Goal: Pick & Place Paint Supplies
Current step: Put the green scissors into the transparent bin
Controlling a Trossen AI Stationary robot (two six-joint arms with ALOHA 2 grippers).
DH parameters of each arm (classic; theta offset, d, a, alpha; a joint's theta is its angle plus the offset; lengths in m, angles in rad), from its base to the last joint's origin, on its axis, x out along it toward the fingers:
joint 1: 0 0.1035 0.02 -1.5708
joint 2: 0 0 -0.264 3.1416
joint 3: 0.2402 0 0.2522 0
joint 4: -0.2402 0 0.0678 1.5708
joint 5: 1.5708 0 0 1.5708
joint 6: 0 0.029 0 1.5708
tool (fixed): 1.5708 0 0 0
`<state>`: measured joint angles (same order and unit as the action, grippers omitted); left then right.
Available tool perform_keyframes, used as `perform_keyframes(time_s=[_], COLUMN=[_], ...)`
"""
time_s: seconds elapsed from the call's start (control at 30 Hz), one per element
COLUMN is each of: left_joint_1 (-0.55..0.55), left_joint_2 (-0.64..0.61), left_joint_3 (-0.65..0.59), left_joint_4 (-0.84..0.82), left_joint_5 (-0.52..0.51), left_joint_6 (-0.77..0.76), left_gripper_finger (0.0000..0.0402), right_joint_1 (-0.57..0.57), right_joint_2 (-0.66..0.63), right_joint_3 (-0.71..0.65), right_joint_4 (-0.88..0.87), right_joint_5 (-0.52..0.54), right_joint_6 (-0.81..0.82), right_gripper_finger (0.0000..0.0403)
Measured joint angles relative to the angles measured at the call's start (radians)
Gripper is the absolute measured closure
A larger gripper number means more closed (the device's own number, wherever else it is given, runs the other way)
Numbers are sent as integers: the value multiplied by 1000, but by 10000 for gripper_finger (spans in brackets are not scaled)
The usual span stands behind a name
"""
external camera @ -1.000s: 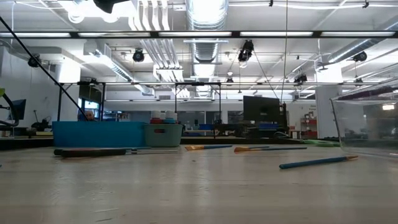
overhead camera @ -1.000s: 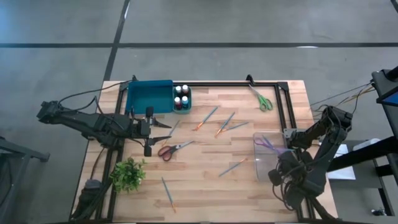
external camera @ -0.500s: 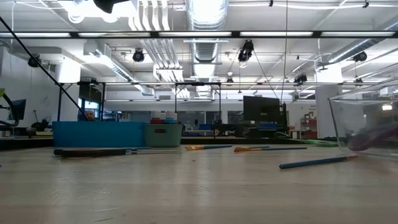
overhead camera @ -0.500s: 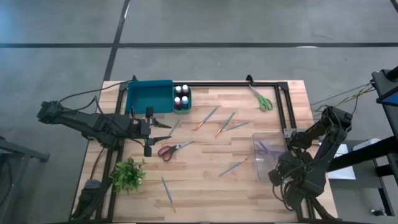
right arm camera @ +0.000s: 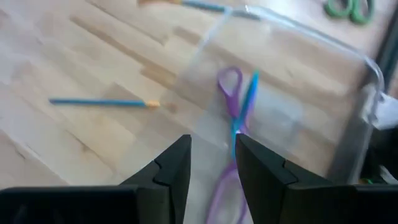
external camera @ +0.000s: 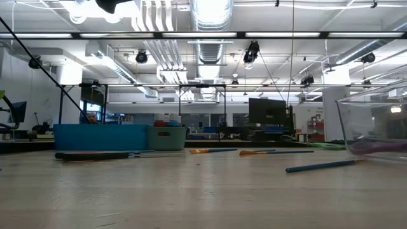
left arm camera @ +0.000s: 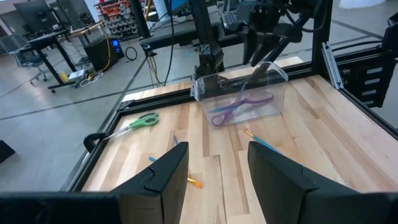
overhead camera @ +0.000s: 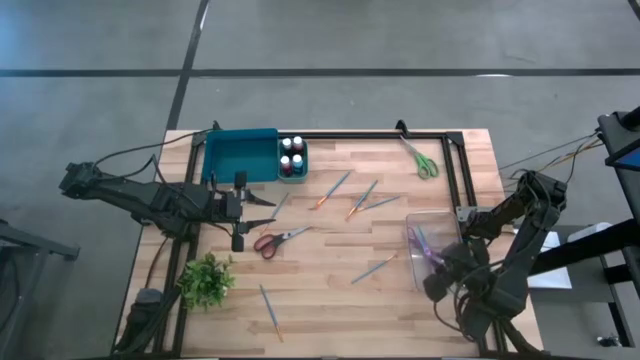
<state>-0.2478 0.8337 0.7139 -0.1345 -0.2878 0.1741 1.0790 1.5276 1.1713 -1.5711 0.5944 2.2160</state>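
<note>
Wooden tabletop [overhead camera: 330, 290] in the middle and lower part of the high view; right gripper [right arm camera: 212, 163], fingers parted and empty, hovers over the clear bin [overhead camera: 432, 250] at 4 o'clock, a paintbrush [right arm camera: 245, 102] likely just dropped beside purple scissors [right arm camera: 229, 93]; left gripper [left arm camera: 214, 171], unclenched, waits at 9 o'clock; other paintbrushes [overhead camera: 373, 267] lie mid-table.

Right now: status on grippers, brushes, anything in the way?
Left gripper open, idle by red scissors. Right gripper open over clear bin; purple scissors and one brush inside. Other brushes on table. Nothing blocking.

Purple scissors [right arm camera: 227, 118], green scissors [overhead camera: 421, 160], red scissors [overhead camera: 277, 240], teal tray [overhead camera: 238, 156], blue-handled paintbrush [right arm camera: 99, 102]
</note>
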Motion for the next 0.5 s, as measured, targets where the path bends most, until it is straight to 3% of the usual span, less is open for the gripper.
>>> perform_keyframes(time_s=[0.23, 0.5], left_joint_1=[0, 0], left_joint_2=[0, 0], left_joint_3=[0, 0], left_joint_4=[3, 3], left_joint_5=[-1, -3], left_joint_6=[0, 0], left_gripper_finger=[229, 229], right_joint_1=[-123, -535], right_joint_2=[-6, -13], right_joint_3=[13, 111], right_joint_4=[0, 1], right_joint_5=[164, 171], right_joint_6=[-143, -610], right_gripper_finger=[279, 279])
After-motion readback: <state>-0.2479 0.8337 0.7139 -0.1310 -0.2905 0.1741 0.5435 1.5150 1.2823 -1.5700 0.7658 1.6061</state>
